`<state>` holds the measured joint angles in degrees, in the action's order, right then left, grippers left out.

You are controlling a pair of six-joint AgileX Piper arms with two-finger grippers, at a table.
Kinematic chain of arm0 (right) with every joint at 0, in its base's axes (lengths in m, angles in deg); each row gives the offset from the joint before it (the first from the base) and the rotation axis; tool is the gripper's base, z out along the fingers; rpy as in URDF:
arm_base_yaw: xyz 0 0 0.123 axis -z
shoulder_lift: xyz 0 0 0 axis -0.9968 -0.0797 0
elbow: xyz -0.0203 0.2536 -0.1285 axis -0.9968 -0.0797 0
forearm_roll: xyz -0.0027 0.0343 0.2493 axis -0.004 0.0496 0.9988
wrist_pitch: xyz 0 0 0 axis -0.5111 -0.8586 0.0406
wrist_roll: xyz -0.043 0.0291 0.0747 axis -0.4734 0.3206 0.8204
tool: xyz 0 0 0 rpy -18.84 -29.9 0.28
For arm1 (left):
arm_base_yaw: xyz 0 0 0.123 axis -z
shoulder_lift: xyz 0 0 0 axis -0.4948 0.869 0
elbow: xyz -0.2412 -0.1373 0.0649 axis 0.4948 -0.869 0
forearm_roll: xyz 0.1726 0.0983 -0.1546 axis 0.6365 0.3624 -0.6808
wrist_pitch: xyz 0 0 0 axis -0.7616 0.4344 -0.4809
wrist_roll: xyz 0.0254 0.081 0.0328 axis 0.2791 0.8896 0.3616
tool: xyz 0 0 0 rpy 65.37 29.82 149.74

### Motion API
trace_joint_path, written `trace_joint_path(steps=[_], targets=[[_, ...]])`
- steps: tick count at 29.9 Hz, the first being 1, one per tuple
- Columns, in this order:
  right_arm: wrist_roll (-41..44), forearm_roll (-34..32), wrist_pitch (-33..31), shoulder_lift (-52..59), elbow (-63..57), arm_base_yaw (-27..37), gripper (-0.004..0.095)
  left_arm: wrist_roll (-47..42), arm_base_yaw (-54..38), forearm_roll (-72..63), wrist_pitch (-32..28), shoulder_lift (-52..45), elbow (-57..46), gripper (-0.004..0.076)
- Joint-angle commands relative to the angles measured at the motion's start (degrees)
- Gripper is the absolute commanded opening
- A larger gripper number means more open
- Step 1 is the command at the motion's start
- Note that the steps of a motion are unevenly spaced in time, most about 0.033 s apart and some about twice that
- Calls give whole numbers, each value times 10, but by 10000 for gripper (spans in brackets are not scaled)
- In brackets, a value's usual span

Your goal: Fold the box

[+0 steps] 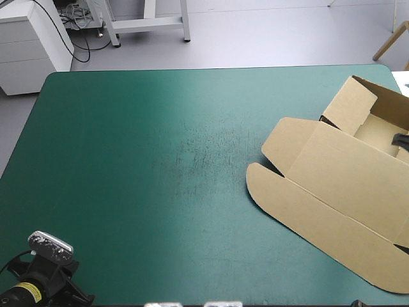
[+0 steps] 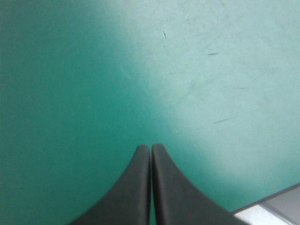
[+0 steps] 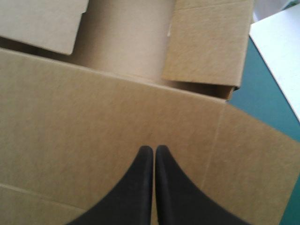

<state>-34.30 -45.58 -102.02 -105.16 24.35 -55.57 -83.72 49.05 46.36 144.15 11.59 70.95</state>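
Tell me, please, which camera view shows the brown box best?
The high view: the box shows its raised walls and flat lid, only partly cut off. The right wrist view shows just close-up board ahead of the right gripper. The left wrist view shows none of it.

In the high view the brown box (image 1: 332, 185) runs off the right edge, and only a tiny dark bit of the right gripper (image 1: 401, 137) shows there.
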Motion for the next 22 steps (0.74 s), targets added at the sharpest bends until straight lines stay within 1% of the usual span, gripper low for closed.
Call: trace_joint_path(steps=[1, 6, 10, 12, 16, 22], targets=[[-17, 16, 46, 91, -61, -43, -16, -5, 1, 4, -28, 6, 13, -10], [-32, 20, 69, 222, -172, -136, -19, -5, 1, 4, -28, 6, 13, -10], [-31, 20, 72, 298, -250, -193, -19, -5, 1, 4, -28, 6, 13, -10], [-47, 20, 72, 330, -282, -216, -19, -5, 1, 4, -28, 6, 13, -10], [-71, 21, 71, 381, -343, -240, -19, -5, 1, 4, -28, 6, 13, -10], [-84, 24, 75, 437, -419, -241, -19, -5, 1, 4, -28, 6, 13, -10]])
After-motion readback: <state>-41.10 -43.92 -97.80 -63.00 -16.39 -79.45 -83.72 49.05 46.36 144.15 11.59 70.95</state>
